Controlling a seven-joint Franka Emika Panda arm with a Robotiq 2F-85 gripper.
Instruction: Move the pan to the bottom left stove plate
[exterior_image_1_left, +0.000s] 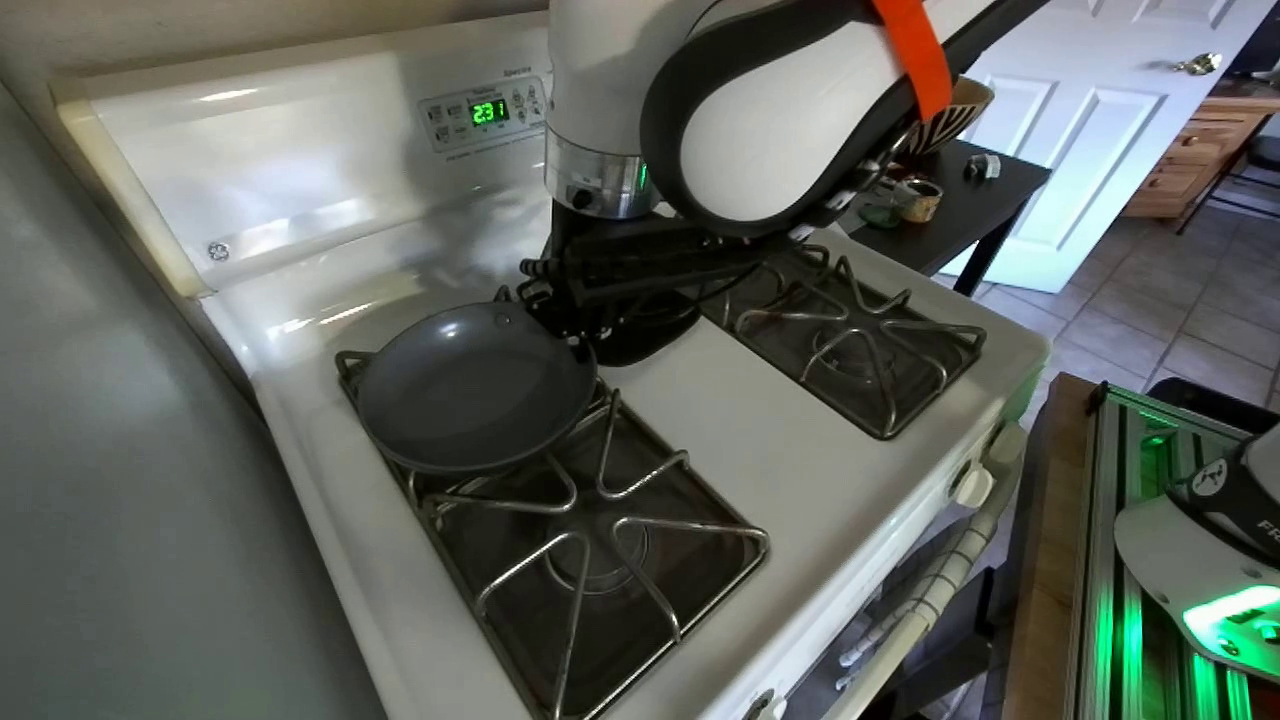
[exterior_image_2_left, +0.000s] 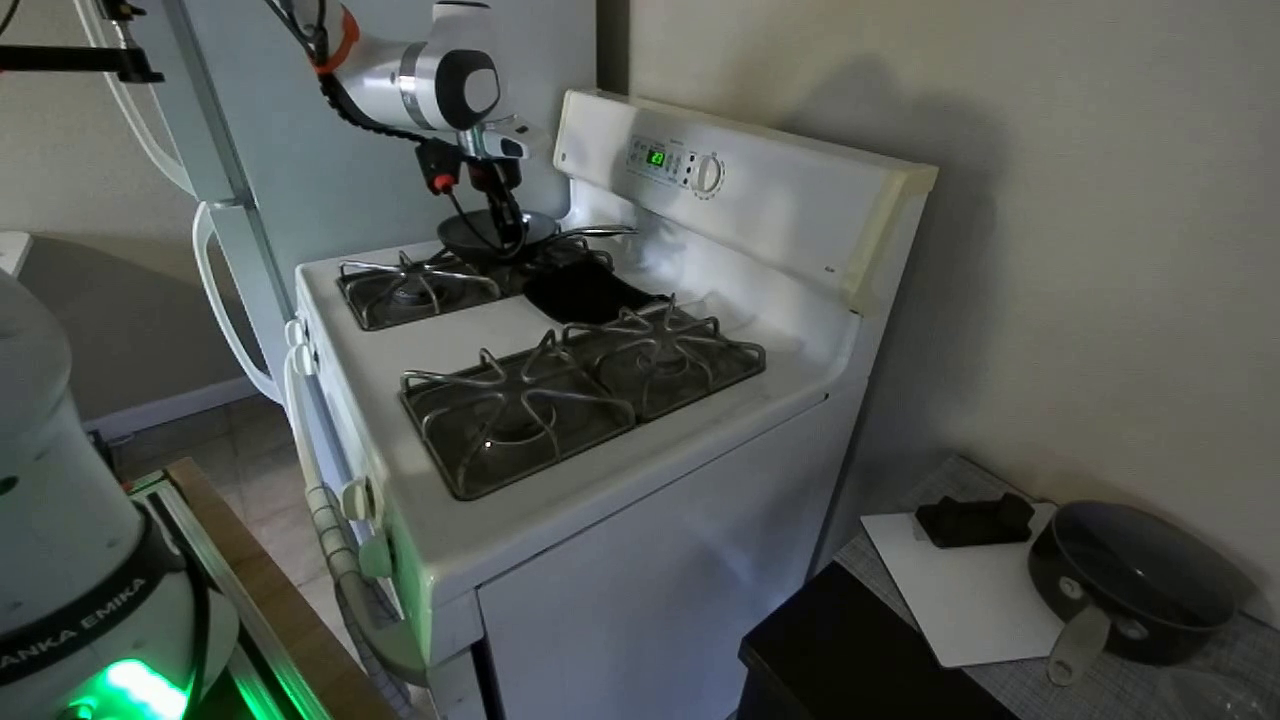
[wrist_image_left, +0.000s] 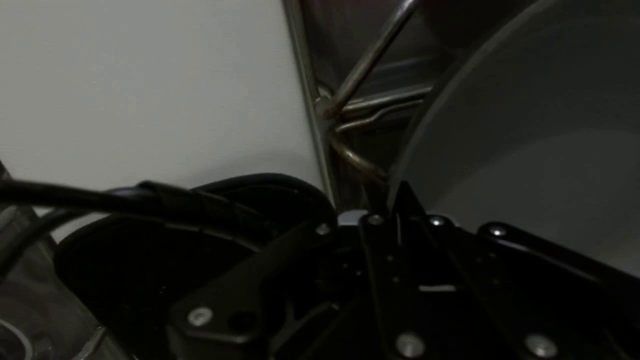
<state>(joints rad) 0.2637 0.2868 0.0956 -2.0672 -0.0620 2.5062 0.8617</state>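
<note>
The dark grey pan (exterior_image_1_left: 475, 385) rests over the rear-left grate in both exterior views (exterior_image_2_left: 465, 236), its front edge reaching over the back of the front-left grate. Its thin handle (exterior_image_2_left: 605, 231) points toward the stove's back panel. The bottom left stove plate (exterior_image_1_left: 600, 560) is the front-left black grate and bears nothing on its front part; it also shows in an exterior view (exterior_image_2_left: 415, 290). My gripper (exterior_image_1_left: 573, 335) is at the pan's inner side edge. In the wrist view the fingertips (wrist_image_left: 392, 202) are closed around the pan's rim (wrist_image_left: 525, 165).
A flat black thing (exterior_image_2_left: 590, 292) lies on the white middle strip by the gripper. The front-right grate (exterior_image_2_left: 515, 405) and rear-right grate (exterior_image_2_left: 665, 355) stand up from the stove. The back panel (exterior_image_2_left: 745, 170) rises behind. A pot (exterior_image_2_left: 1130, 580) stands on a side surface.
</note>
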